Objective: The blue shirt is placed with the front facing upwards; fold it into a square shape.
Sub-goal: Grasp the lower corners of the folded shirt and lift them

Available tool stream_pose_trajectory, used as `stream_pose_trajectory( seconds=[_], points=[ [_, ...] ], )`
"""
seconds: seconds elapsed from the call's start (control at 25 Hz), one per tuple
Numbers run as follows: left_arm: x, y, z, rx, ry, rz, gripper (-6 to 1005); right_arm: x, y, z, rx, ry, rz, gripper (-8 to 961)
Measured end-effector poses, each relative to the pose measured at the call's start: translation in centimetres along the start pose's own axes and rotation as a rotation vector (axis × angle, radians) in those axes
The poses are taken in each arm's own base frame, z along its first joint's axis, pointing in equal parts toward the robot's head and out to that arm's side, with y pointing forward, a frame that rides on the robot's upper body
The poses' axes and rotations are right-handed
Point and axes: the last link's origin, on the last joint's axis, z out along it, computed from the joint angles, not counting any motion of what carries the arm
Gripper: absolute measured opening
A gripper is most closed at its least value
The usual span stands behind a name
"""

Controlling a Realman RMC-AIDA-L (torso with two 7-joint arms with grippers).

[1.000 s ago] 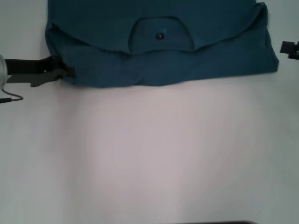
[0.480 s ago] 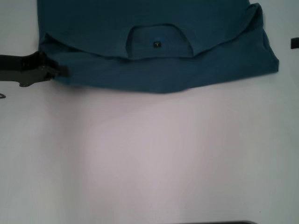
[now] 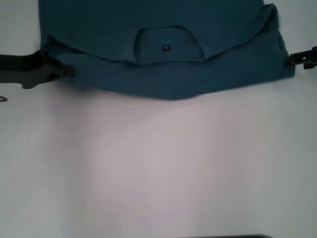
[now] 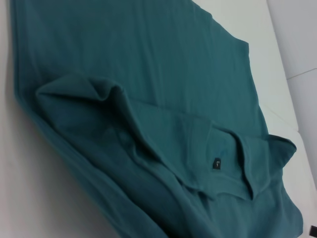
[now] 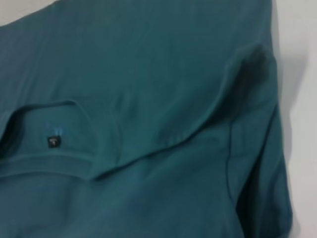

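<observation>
The blue shirt [image 3: 163, 74] lies across the far side of the white table, with its top part folded over. The round collar [image 3: 168, 47] and small black neck label [image 3: 166, 47] face up. My left gripper [image 3: 67, 71] is at the shirt's left edge, shut on the near left corner of the fabric. My right gripper [image 3: 292, 58] reaches in from the right and touches the shirt's right edge. The left wrist view shows the shirt [image 4: 148, 99] with its label [image 4: 217, 163]. The right wrist view shows the shirt [image 5: 148, 74], its label [image 5: 52, 142] and a folded sleeve.
The white table [image 3: 158, 163] spreads wide and bare in front of the shirt. A dark strip [image 3: 233, 236] shows at the near edge of the head view.
The left gripper moved left, and the shirt's left side shifted left with it. The right gripper drew back to the view's right edge, then came back in to the shirt's right edge.
</observation>
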Motion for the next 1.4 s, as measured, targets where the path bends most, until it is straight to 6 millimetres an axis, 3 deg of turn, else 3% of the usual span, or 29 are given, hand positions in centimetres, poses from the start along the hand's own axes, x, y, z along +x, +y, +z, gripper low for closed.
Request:
stream_pose_trajectory(
  seconds=[0.4, 0.56, 0.88, 1.24, 1.4],
  points=[
    [0.4, 0.7, 0.8, -0.010, 0.012, 0.013, 16, 0.8, 1.3, 3.0, -0.006, -0.007, -0.032, 839],
    [0.5, 0.9, 0.9, -0.012, 0.012, 0.016, 16, 0.8, 1.8, 3.3, -0.022, 0.017, -0.021, 835],
    [0.4, 0.9, 0.9, -0.013, 0.010, 0.012, 15, 0.4, 1.1, 1.8, -0.020, -0.022, 0.021, 598],
    [0.4, 0.8, 0.9, -0.011, 0.008, 0.007, 15, 0.6, 0.8, 1.6, -0.001, -0.003, 0.011, 392],
    [0.4, 0.8, 0.9, -0.008, 0.009, 0.005, 15, 0.7, 0.6, 1.6, 0.014, 0.010, 0.011, 196]
  ],
)
